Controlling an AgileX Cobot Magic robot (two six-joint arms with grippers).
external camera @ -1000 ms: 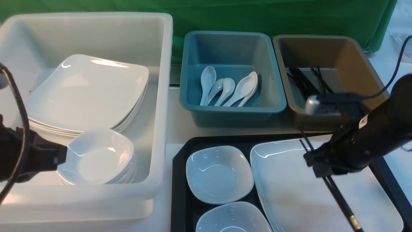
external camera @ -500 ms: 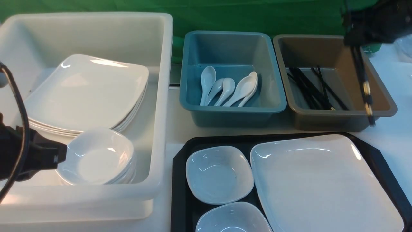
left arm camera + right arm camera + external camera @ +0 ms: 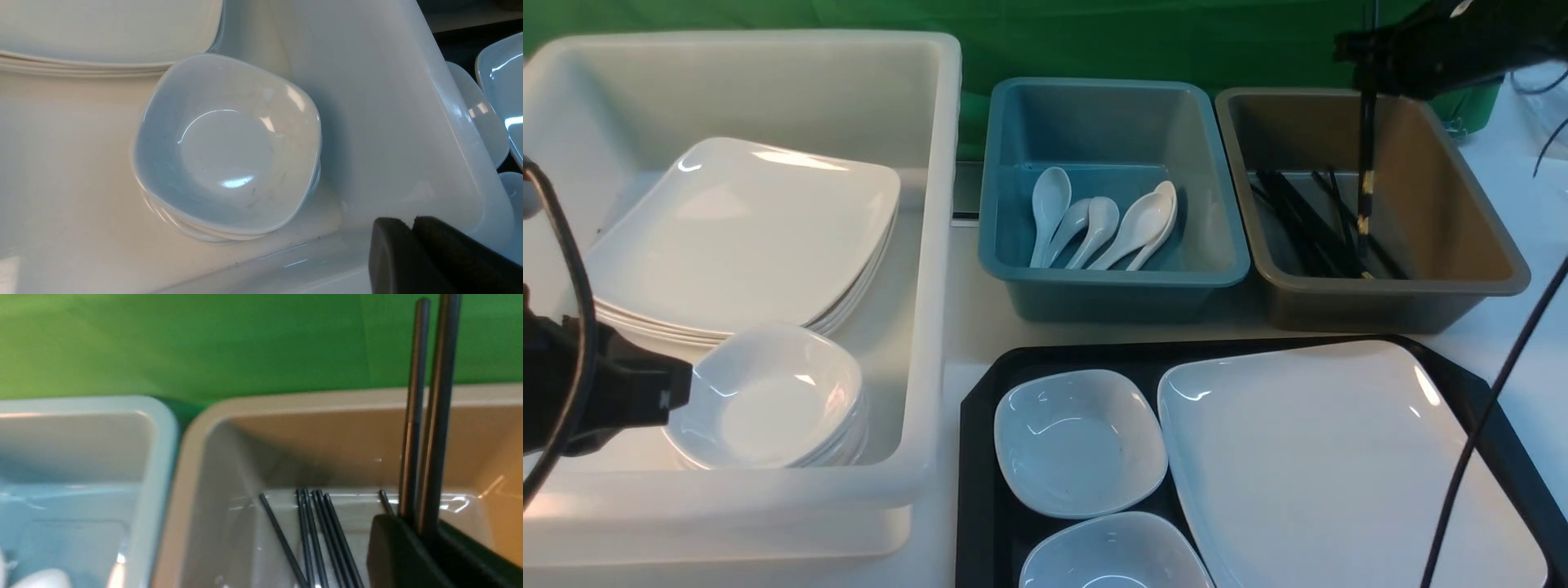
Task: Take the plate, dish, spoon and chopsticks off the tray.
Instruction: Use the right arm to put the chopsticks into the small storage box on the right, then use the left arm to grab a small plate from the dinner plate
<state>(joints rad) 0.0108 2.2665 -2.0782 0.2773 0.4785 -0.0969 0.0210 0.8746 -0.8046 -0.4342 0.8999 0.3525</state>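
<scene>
Upper right, our right fingers (image 3: 392,551) pinch the chopsticks (image 3: 1366,163) upright over the brown tub (image 3: 1494,273), between its walls; lower left, our left fingers (image 3: 392,257) sit closed, empty

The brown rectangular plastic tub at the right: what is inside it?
Thin loose black chopsticks lie on its floor. The right gripper, shut on a black gold-tipped chopstick pair, holds it upright over them. The brown tub hides the floor's front strip behind its near wall.

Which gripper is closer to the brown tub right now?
Right. The right gripper hangs above the brown tub, shut on the chopsticks that hang down toward it. The left gripper is far off at the white tub, beside the stacked small dishes.
</scene>
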